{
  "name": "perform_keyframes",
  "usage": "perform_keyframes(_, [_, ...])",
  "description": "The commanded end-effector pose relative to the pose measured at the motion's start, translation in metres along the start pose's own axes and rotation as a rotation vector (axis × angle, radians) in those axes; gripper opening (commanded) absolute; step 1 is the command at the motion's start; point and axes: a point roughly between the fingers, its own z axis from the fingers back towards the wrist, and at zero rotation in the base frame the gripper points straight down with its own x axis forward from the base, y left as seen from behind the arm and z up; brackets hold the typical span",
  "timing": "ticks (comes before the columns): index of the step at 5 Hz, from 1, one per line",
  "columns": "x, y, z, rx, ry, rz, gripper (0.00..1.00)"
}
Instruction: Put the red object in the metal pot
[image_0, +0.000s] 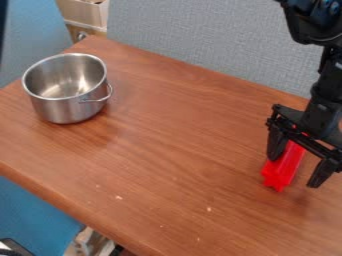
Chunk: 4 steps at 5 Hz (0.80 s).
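Note:
The red object stands on the wooden table near its right edge, a bright red block partly hidden by the arm. My black gripper points straight down over it, open, one finger to the left of the block and the other to its right. The block's lower end shows between the fingers. Whether the fingers touch it I cannot tell. The metal pot sits empty at the far left of the table, shiny and round, well away from the gripper.
The table's front edge runs diagonally from lower left to bottom middle, with blue floor below it. A grey wall stands behind the table. A beige object sits beyond the back left corner.

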Motion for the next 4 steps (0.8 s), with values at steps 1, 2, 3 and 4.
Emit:
perform_keyframes(1, [-0.007,0.011,-0.042,0.009,0.091,-0.010,1.00])
perform_keyframes(2, [-0.010,0.013,-0.049,0.014,0.109,-0.011,1.00])
perform_keyframes(3, [-0.013,0.015,-0.055,0.018,0.126,-0.012,1.00])
perform_keyframes(4, [-0.016,0.017,-0.056,0.023,0.144,-0.013,1.00])
